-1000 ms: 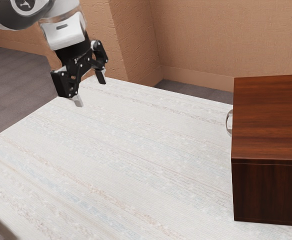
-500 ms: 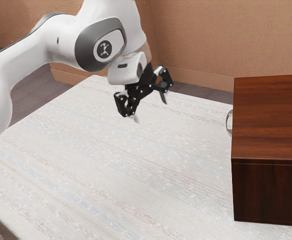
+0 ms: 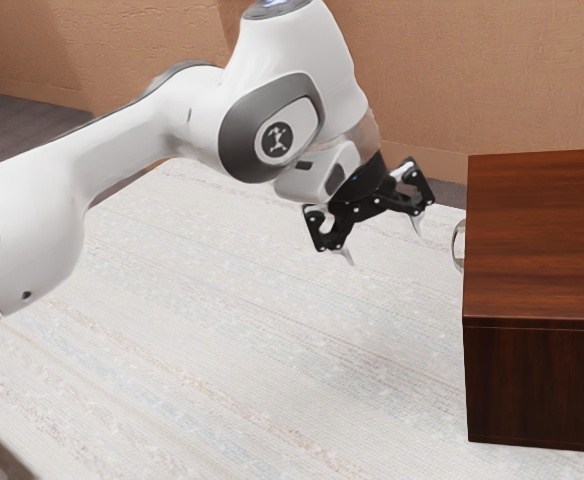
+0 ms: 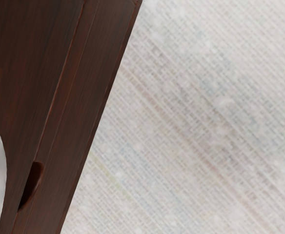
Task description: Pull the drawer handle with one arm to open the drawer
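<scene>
The claw [image 3: 380, 241] hangs spread wide in the air above the desk [image 3: 222, 330]. Its two black fingers [image 3: 415, 215] are well apart and pinch nothing, one tip slanting down toward the desk and the other reaching toward the dark wooden cabinet [image 3: 537, 260] at the exterior view's right. The drawer handle [image 3: 457, 245], a pale loop on the cabinet face turned toward the claw, sits near the leading fingertip, and a gap of bare desk shows between them. Neither finger touches the loop or lies around it. In the wrist view the drawer [image 4: 25, 73] shows as a dark wood front close under the hand, with a pale curved shape at its edge that is probably the same handle, though too little of it shows to be sure. The white arm [image 3: 172, 150] stretches in from the exterior view's left, its hand tilted toward the cabinet. As for progress, the approach looks nearly finished and the real work has not begun. No front panel juts out from the cabinet body, so the drawer seems shut. What is left, by my reading, is to close the last gap, bring the fingers to either side of the loop, press them onto it, and then draw back across the desk to slide the drawer out.
</scene>
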Tool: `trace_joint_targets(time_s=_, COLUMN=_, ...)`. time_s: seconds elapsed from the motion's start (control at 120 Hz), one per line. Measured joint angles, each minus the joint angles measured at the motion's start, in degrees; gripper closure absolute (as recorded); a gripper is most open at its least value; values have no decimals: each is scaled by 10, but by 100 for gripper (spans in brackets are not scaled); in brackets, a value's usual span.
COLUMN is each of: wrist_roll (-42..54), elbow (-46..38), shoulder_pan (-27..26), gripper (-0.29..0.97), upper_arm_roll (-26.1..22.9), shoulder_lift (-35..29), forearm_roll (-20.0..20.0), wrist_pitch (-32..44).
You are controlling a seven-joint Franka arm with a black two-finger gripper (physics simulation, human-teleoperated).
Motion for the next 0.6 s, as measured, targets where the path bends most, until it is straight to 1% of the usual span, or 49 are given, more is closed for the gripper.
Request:
trace_joint_targets(time_s=0.1, wrist_roll=20, elbow=-1, shoulder_pan=29, gripper=0, upper_arm_roll=-30, shoulder_lift=2, forearm_roll=0, wrist_pitch=16)
trace_joint_targets(time_s=0.2, wrist_roll=38, elbow=0, shoulder_pan=38, gripper=0, upper_arm_roll=-47, shoulder_lift=9, forearm_roll=1, wrist_pitch=29)
trace_joint_targets(time_s=0.6, wrist_roll=85, elbow=0, shoulder_pan=40, gripper=0, upper_arm_roll=-62, shoulder_lift=32, forearm_roll=5, wrist_pitch=72)
